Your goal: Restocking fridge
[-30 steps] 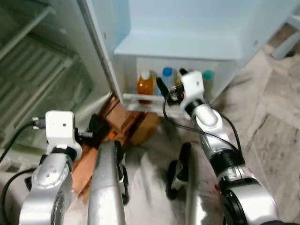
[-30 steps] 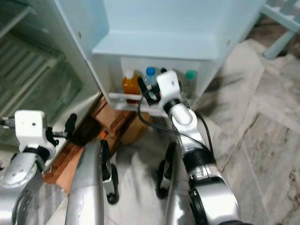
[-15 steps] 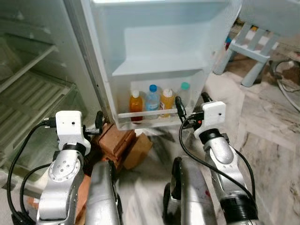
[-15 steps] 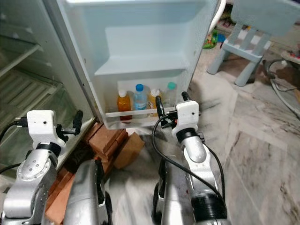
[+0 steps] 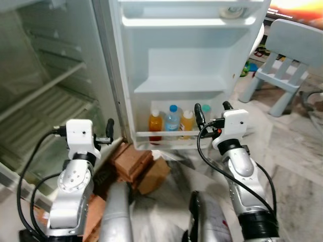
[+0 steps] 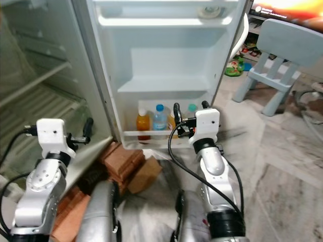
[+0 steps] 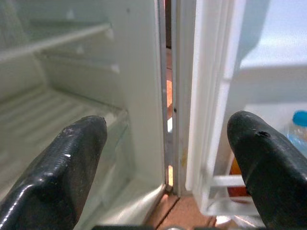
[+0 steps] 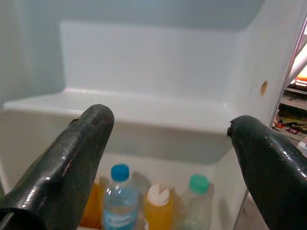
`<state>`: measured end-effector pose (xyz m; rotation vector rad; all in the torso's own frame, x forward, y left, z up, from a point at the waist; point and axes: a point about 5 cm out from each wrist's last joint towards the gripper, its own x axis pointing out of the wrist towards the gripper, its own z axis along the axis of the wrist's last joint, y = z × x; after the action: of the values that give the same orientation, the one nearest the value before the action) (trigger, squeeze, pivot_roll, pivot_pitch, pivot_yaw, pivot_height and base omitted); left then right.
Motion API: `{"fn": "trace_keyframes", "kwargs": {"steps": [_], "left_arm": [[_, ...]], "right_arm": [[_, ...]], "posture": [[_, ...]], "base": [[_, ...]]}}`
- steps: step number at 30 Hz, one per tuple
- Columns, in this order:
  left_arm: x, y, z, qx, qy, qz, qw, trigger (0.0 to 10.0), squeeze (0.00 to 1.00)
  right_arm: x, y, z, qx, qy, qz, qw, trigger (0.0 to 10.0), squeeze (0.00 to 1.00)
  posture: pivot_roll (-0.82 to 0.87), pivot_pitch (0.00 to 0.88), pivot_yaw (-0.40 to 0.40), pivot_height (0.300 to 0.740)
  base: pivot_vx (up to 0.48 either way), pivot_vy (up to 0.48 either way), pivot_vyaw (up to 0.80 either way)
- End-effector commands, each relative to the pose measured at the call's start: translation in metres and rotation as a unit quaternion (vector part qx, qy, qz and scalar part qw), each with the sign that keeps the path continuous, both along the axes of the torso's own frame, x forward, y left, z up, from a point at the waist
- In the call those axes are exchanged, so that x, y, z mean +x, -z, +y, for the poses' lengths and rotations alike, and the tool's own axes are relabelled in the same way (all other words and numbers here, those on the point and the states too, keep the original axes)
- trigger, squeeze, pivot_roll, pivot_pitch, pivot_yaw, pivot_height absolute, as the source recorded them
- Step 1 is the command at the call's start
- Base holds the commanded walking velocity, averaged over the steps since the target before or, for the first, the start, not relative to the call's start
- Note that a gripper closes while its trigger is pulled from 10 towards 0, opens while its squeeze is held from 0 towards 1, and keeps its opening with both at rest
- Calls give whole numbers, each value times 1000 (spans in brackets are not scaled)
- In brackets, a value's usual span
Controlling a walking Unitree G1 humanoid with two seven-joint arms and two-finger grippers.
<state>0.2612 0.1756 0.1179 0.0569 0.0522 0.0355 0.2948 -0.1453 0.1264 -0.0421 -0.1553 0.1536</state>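
The fridge door (image 5: 189,60) stands swung open, its inner side facing the robot. Four bottles sit in a row in the bottom door rack (image 5: 166,134), behind the rail: an orange juice bottle (image 5: 155,128) with a white cap, a water bottle (image 5: 172,121) with a blue cap, a smaller yellow-orange bottle (image 5: 187,123) with a white cap, and a clear bottle (image 8: 194,202) with a green cap, partly hidden in the head views by the right arm. The door shelves above the rack hold nothing visible, apart from a round whitish object in the top one.

The right gripper (image 5: 211,109) is raised just in front of the bottle rack — fingers spread wide, holding nothing. The left gripper (image 7: 168,148) is raised near the hinge edge between door and cabinet, fingers likewise apart and empty.

To the left, the fridge cabinet (image 5: 45,101) is open, showing a solid shelf with a ribbed surface below. Bricks (image 5: 132,160) and a cardboard box (image 5: 154,174) lie on the marble floor (image 5: 292,151) at the fridge's foot. A pale blue child's chair (image 5: 285,65) stands to the right.
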Motion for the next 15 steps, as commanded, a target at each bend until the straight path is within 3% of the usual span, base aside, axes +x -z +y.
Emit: {"fn": "trace_keyframes", "kwargs": {"steps": [1, 8, 15], "left_arm": [[3, -2, 2, 7, -6, -7, 1000, 10000, 0], [5, 0, -3, 6, 2, -15, 1000, 10000, 0], [8, 2, -8, 7, 6, -16, 1000, 10000, 0]], "right_arm": [[3, -4, 1, 4, 3, -3, 1000, 10000, 0], [1, 0, 7, 8, -9, 8, 1000, 10000, 0], [0, 17, -1, 27, 0, 69, 997, 10000, 0]], "posture": [[139, 0, -31, 669], [136, 0, -30, 712], [124, 0, -27, 740]], "base": [[0, 0, 0], [0, 0, 0], [0, 0, 0]]}}
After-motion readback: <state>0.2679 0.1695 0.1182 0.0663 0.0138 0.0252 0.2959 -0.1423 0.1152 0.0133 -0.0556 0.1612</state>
